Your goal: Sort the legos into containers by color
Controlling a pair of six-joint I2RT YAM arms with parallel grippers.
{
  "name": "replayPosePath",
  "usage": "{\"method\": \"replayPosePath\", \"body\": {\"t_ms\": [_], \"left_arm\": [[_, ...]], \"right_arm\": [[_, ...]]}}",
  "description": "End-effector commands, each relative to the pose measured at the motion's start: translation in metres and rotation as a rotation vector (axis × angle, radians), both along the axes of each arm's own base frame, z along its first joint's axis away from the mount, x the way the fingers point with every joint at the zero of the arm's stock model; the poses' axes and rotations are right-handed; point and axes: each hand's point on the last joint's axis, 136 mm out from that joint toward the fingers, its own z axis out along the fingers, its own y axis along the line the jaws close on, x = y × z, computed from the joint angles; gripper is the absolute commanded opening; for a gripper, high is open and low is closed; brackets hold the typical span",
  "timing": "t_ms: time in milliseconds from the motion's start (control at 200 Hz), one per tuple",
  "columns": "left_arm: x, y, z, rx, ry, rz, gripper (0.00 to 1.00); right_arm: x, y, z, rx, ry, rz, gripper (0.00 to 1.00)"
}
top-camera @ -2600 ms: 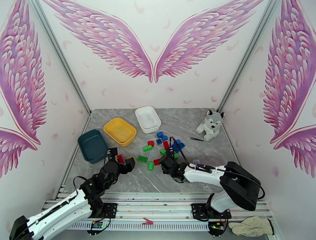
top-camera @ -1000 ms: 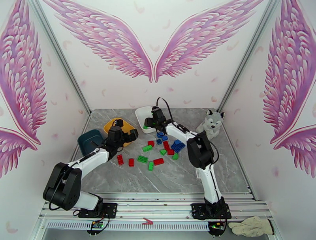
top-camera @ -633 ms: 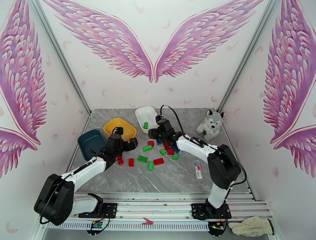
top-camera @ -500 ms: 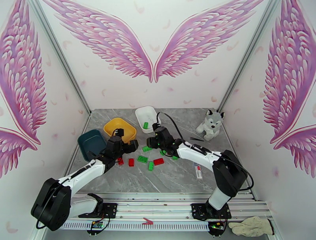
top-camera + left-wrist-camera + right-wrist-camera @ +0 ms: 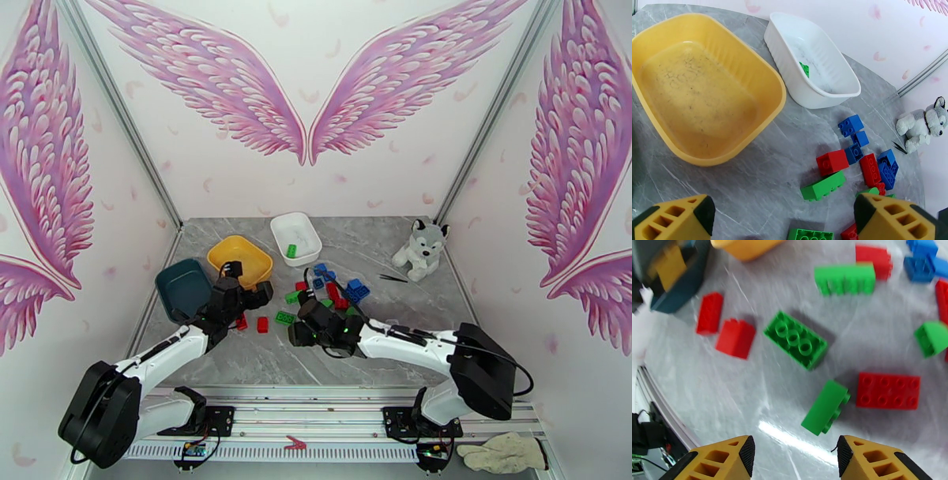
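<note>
From the top camera, three containers are counted on the far left part of the tabletop. A dark teal dish lies left of the left tool, and a yellow dish lies just beyond that tool. A white dish lies farther on to its right, with one green lego inside. The loose legos are scattered between the two tools, and the right tool hangs low at their near edge. A plush husky sits well beyond the right tool, to its right.

Through the left wrist camera, the left tool's fingers are seen spread wide, with nothing held. The yellow dish is ahead to the left and the white dish ahead. A mixed cluster of red, green and blue legos is ahead to the right.

Through the right wrist camera, the right tool's fingers are seen apart, with nothing gripped. A tipped green lego lies just ahead of the gap, and a flat red lego lies just beside it on the right. An overturned green lego lies farther ahead, with two red legos to its left. Four green and five red legos are counted here. The blue legos at the far right corner are cut off by the edge and cannot be counted.
</note>
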Motion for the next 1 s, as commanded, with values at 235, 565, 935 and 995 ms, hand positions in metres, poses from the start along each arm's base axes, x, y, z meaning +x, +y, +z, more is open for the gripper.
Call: {"method": "replayPosePath", "body": {"t_ms": [235,565,935,995], "left_arm": [[0.003,0.004,0.000,-0.028,-0.015,0.020,0.99],[0.001,0.014,0.000,-0.024,-0.021,0.043,0.99],[-0.001,0.013,-0.006,-0.021,-0.005,0.027,0.99],[-0.001,0.012,-0.006,-0.021,-0.002,0.026,0.99]], "right_arm": [[-0.008,0.001,-0.059,-0.074,0.076,-0.080,0.66],[0.019,-0.010,-0.067,-0.226,-0.015,-0.164,0.59],[0.035,-0.013,-0.069,-0.265,-0.043,-0.184,0.38],[0.037,-0.013,-0.063,-0.249,-0.053,-0.181,0.34]]}}
